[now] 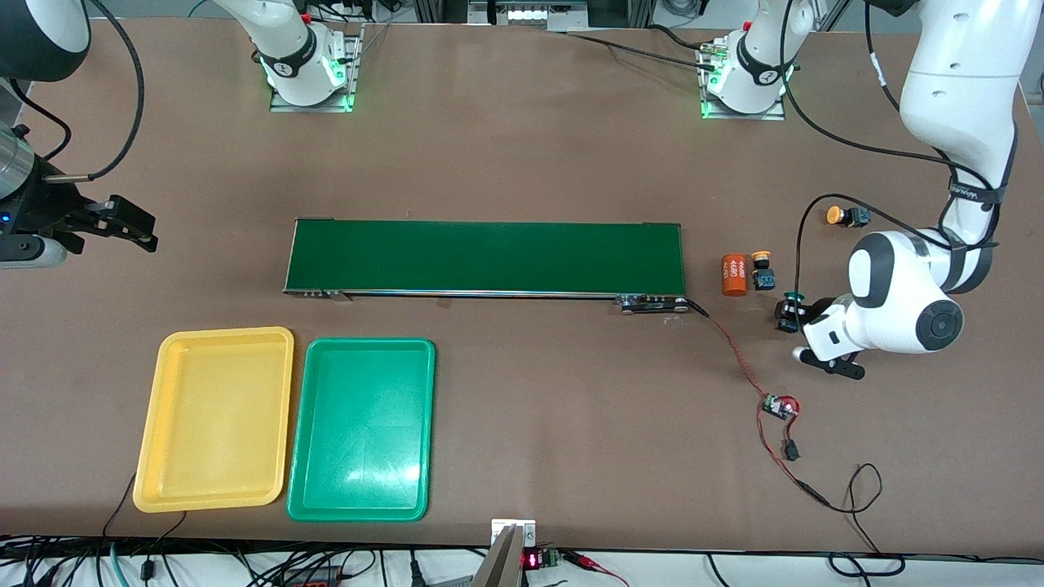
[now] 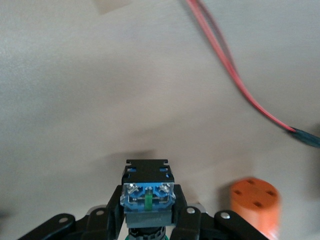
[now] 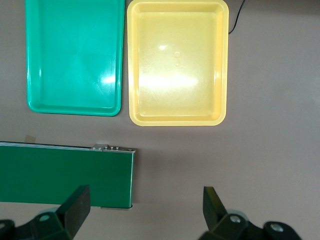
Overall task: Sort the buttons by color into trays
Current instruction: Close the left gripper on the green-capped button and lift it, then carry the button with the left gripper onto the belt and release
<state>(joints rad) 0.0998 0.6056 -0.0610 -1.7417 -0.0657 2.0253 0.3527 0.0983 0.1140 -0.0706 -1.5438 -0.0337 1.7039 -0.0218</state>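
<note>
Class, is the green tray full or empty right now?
Empty: the green tray shows only bare, shiny floor, with no buttons in it in either view.

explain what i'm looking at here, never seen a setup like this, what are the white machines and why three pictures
The white machines are two robot arms bolted to a brown table, each ending in a two-finger gripper. One picture looks down from a high camera facing them; the other two come from cameras on each arm's wrist.

On the table lie a long green belt, a yellow tray and a green tray side by side, two yellow buttons, an orange cylinder and some wiring.

The left gripper is shut on a green button. The right gripper waits open above the table, past the belt's end.
</note>
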